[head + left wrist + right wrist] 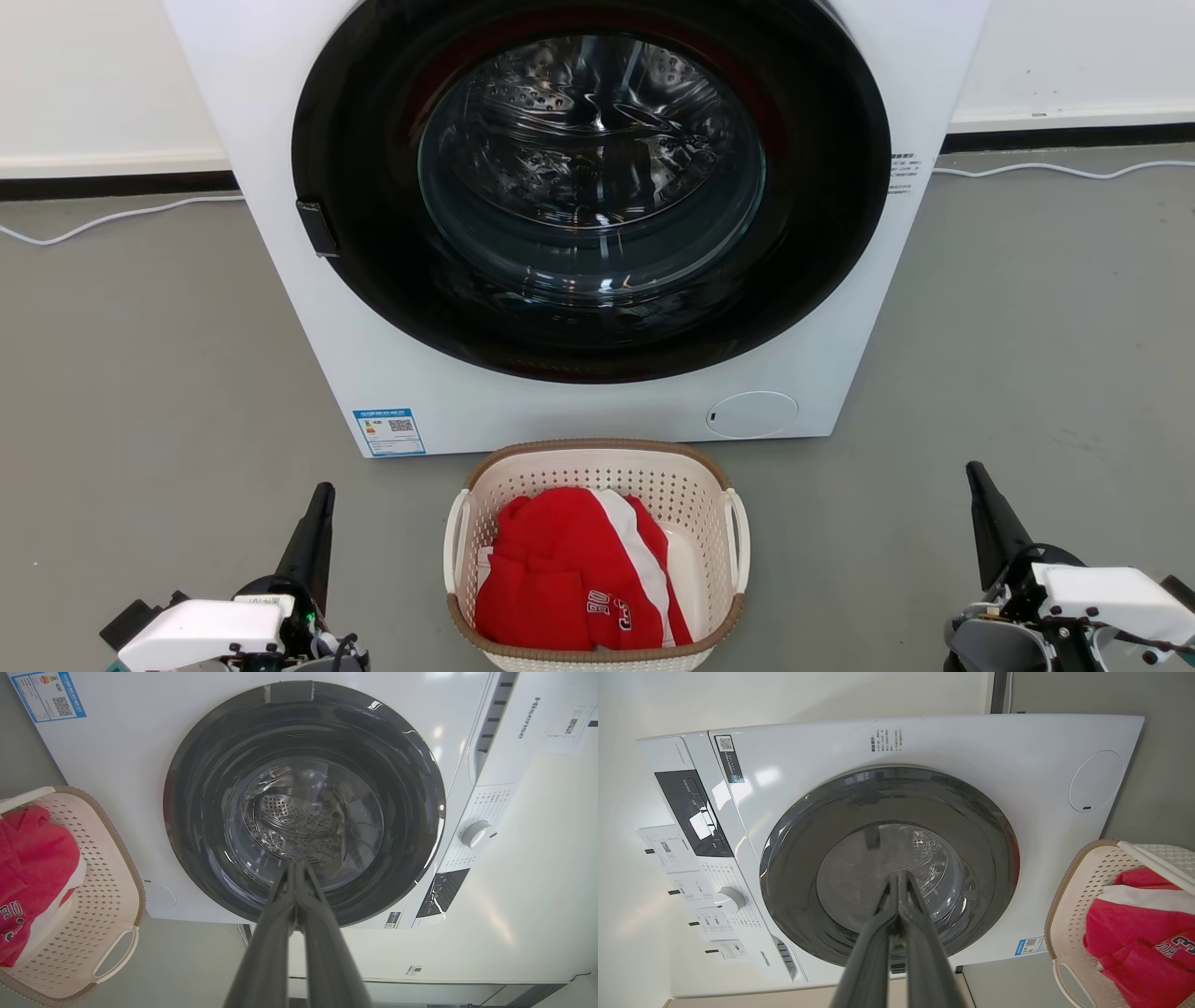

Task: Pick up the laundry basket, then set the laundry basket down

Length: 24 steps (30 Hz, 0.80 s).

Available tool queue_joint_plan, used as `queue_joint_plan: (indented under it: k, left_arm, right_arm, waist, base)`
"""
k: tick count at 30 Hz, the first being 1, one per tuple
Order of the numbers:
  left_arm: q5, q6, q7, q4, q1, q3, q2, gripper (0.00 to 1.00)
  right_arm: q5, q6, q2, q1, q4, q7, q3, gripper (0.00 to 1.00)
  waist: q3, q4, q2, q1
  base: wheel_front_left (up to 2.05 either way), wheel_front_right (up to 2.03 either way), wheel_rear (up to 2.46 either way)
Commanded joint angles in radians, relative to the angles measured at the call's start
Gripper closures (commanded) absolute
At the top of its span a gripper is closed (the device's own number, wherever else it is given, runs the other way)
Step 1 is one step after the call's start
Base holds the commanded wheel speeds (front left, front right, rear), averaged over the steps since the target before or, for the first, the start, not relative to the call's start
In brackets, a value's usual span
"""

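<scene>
Garment (569, 569) in laundry basket (711, 523) — washing machine (588, 187) behind

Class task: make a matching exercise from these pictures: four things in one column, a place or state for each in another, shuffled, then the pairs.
1 basket
2 garment
3 left gripper
4 label

A blue, on the washer's front
B shut, left of the basket
C on the floor before the washer
D red, inside the basket

Pairs: 1-C; 2-D; 3-B; 4-A
</scene>
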Motion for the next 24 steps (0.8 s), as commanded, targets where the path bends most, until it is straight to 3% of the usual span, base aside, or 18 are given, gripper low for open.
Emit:
queue_joint_plan:
  k: [1, 24]
  left_arm:
    - [-0.005, -0.007, 0.007, -0.029, -0.056, 0.03, 0.012, 1.0]
    - [-0.006, -0.007, 0.006, -0.029, -0.056, 0.03, 0.012, 1.0]
  right_arm:
    - [0.006, 0.007, -0.009, -0.041, -0.028, 0.008, 0.017, 1.0]
    - [0.006, 0.007, -0.009, -0.041, -0.028, 0.008, 0.018, 1.0]
  waist:
    - [0.0, 0.0, -0.0001, -0.0001]
    - [0.0, 0.0, -0.0001, -0.0001]
  base:
    - [0.0, 0.0, 0.0]
    - [0.0, 0.0, 0.0]
